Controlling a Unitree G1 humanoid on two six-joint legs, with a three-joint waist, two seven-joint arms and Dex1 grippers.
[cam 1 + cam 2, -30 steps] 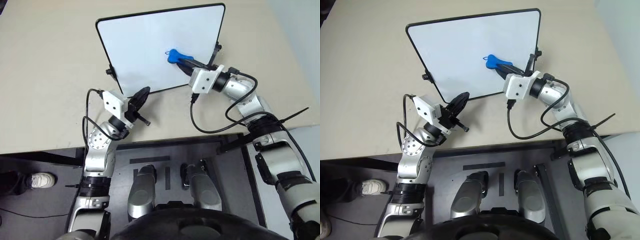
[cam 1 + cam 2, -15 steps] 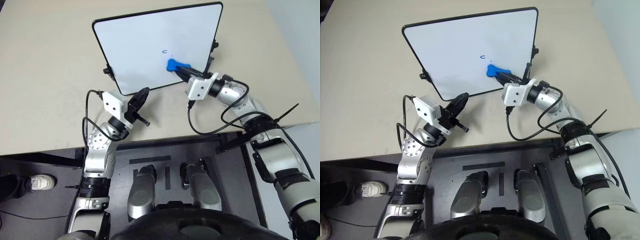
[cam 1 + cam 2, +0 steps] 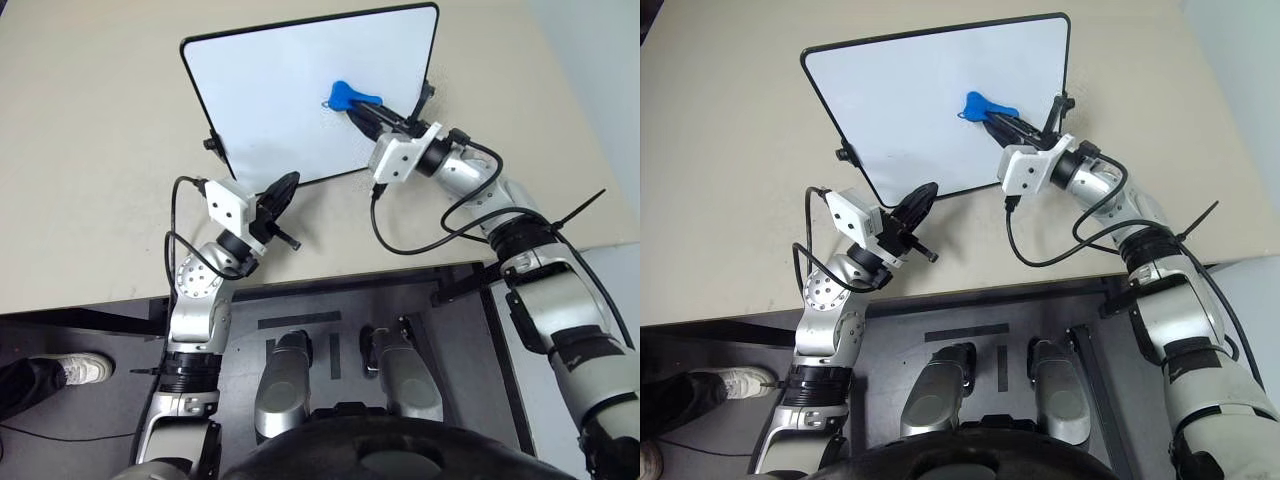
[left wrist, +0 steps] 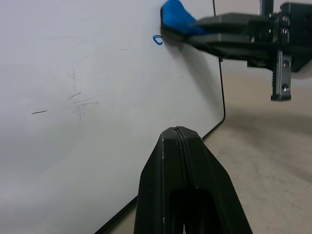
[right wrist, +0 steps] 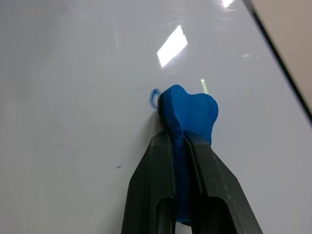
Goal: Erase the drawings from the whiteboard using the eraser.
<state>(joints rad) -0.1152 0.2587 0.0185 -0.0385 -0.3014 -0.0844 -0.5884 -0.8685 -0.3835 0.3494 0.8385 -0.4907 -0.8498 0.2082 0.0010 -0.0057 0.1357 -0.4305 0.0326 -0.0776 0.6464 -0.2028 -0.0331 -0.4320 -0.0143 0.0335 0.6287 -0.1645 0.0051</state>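
Note:
The whiteboard (image 3: 270, 100) lies tilted on the beige table, white with a thin black frame. My right gripper (image 3: 357, 104) is shut on the blue eraser (image 3: 345, 96) and presses it against the right half of the board. What is left of the drawings (image 5: 154, 99) is a small blue curl right beside the eraser (image 5: 190, 109), also seen in the left wrist view as a blue curl (image 4: 157, 40). My left gripper (image 3: 290, 183) is shut and empty, hovering just off the board's near edge.
A black cable (image 3: 400, 245) loops from my right wrist across the table in front of the board. Small black knobs (image 3: 210, 143) stick out at the board's sides. The table's near edge (image 3: 100, 300) runs just behind my left arm. A person's shoe (image 3: 85, 368) is on the floor at the left.
My right gripper slid the eraser toward the near edge, uncovering a small blue mark, then pushed it back up against that mark. The left arm has not moved.

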